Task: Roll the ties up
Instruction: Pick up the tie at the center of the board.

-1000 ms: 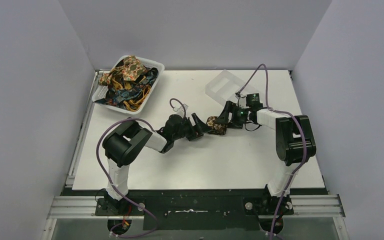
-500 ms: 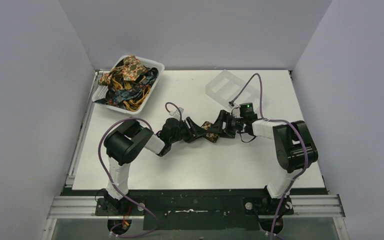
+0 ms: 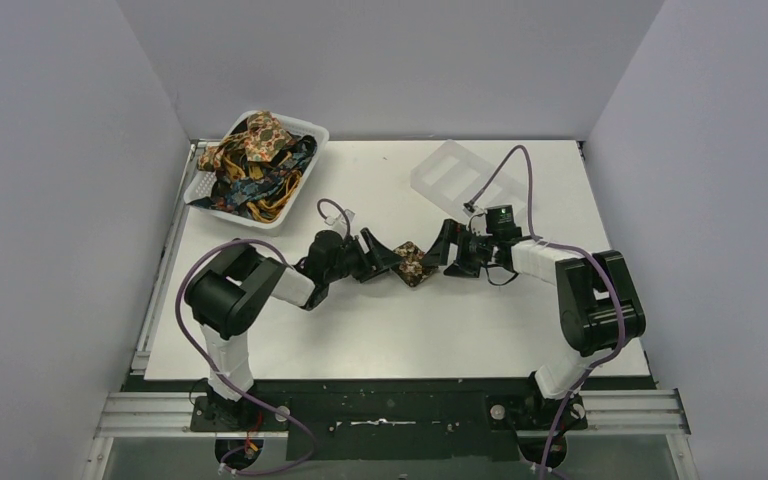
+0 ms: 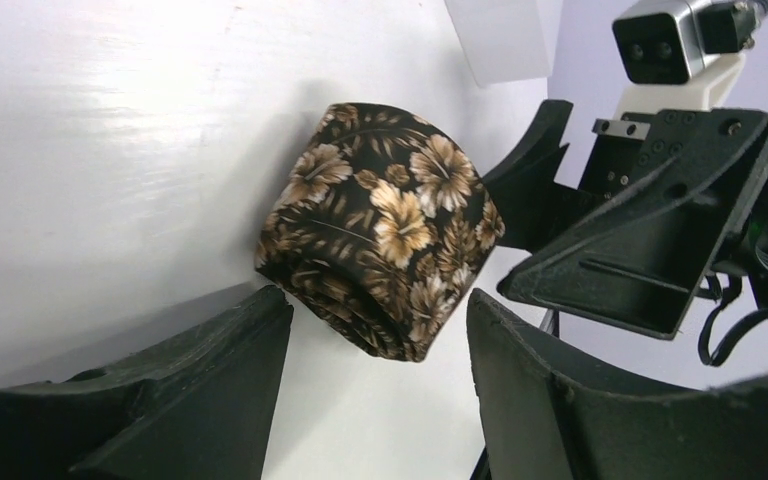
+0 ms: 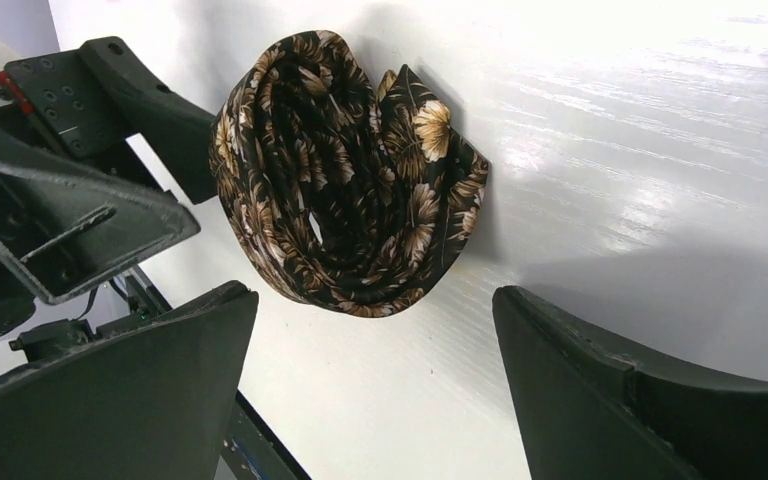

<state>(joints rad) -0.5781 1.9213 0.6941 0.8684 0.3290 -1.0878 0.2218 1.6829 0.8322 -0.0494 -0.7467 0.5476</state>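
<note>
Left hand point(image 4: 378, 325) spread, coiled floral fabric tie point(image 4: 380, 225)

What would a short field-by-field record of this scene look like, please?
rolled tie: brown floral, lying on the table between the two grippers
left gripper: open, facing the roll
right gripper: open wide, facing the roll
basket: white, far left corner, heaped with unrolled ties
tray: clear plastic, far side, right of centre
</note>
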